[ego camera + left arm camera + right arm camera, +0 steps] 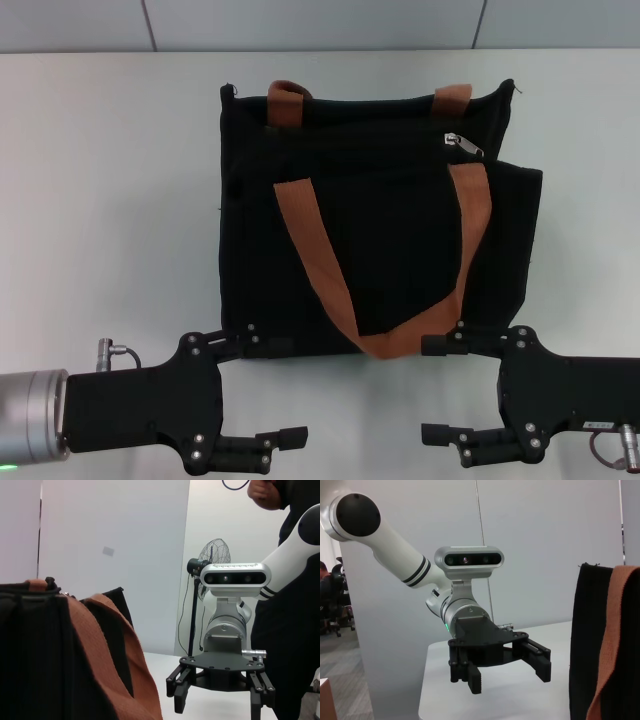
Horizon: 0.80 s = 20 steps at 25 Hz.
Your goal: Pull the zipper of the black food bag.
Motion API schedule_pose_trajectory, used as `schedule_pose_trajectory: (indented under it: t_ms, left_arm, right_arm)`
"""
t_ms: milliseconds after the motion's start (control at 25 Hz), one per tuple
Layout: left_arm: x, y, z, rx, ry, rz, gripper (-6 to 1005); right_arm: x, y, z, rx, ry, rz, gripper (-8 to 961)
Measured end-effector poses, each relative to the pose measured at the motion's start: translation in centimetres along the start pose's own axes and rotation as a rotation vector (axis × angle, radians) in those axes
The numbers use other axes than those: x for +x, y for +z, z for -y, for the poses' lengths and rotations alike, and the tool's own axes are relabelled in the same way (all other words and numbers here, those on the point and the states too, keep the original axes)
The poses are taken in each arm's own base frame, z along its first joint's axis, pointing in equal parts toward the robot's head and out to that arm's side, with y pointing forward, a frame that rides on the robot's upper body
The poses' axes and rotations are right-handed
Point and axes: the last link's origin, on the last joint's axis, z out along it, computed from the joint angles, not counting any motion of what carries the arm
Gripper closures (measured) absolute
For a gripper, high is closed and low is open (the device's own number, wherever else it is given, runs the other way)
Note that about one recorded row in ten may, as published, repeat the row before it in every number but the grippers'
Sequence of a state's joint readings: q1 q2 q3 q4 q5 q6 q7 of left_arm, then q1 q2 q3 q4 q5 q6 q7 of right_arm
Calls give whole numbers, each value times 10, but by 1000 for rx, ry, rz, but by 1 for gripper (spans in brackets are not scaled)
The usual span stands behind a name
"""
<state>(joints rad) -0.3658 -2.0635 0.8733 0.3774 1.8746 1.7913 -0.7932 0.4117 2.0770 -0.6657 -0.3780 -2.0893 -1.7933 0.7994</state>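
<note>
The black food bag (390, 230) sits on the white table (110, 200), with an orange-brown handle (320, 265) looped over its front. The silver zipper pull (462, 144) lies on the zip line near the bag's upper right corner. My left gripper (290, 392) is open and empty in front of the bag's near left corner. My right gripper (430, 390) is open and empty in front of the near right corner. Neither touches the bag. The left wrist view shows the bag (40, 655) and the right gripper (217, 700). The right wrist view shows the bag (587, 640) and the left gripper (510, 676).
The second handle's ends (288, 100) show at the bag's far edge. Bare white table lies on both sides of the bag. A grey wall (320, 20) runs behind the table. A fan (215, 555) and a person (295, 605) stand off the table.
</note>
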Motion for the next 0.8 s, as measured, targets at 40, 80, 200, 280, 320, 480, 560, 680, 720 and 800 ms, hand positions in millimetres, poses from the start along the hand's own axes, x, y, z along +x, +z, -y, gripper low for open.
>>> schedule_pose_trajectory:
  t_ms: [40, 80, 200, 280, 320, 480, 560, 680, 720, 800]
  left_arm:
    - [0, 0, 0, -1, 0, 0, 169]
    - [0, 0, 0, -1, 1, 0, 169]
    - [0, 0, 0, -2, 1, 0, 169]
    - [0, 1, 0, -2, 1, 0, 169]
    - [0, 1, 0, -2, 1, 0, 169]
    - [0, 1, 0, -3, 3, -1, 169]
    - [1, 1, 1, -3, 3, -1, 169]
    - [1, 1, 1, -3, 4, -1, 169]
    - [1, 1, 1, -4, 4, -1, 169]
    - [1, 1, 1, -3, 4, -1, 169]
  right_arm:
    - [0, 0, 0, 0, 0, 0, 124]
    - [0, 0, 0, 0, 0, 0, 124]
    - [0, 0, 0, 1, 0, -1, 124]
    - [0, 0, 0, 0, 1, 0, 124]
    - [0, 0, 0, 0, 1, 0, 124]
    - [0, 0, 0, 0, 1, 0, 124]
    - [0, 0, 0, 0, 1, 0, 124]
    - [0, 0, 0, 0, 1, 0, 124]
    - [0, 0, 0, 0, 1, 0, 124]
    - [0, 0, 0, 0, 0, 0, 124]
